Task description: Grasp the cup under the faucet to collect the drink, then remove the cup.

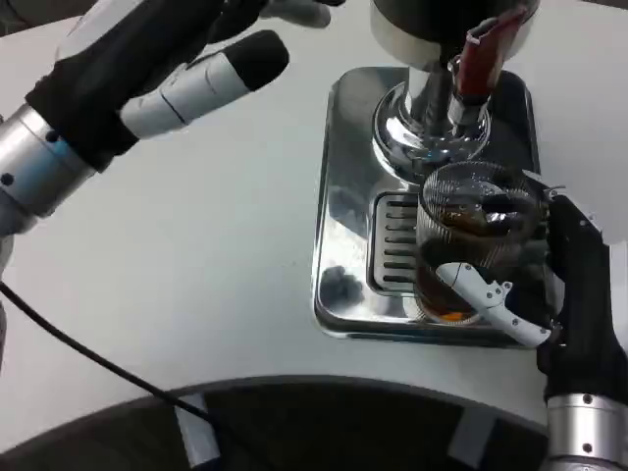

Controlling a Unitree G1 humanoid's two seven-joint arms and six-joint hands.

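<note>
one high camera, looking steeply down

a single head view looks down from the robot's head or chest onto the flat white table, close enough that the table runs past both sides. the table's rounded near edge curves along the bottom edge, so the camera faces forward and downward. the shiny steel drip tray with its slotted grate lies right of centre, near the lens, and the chrome faucet column above it is cut off by the top edge.
</note>
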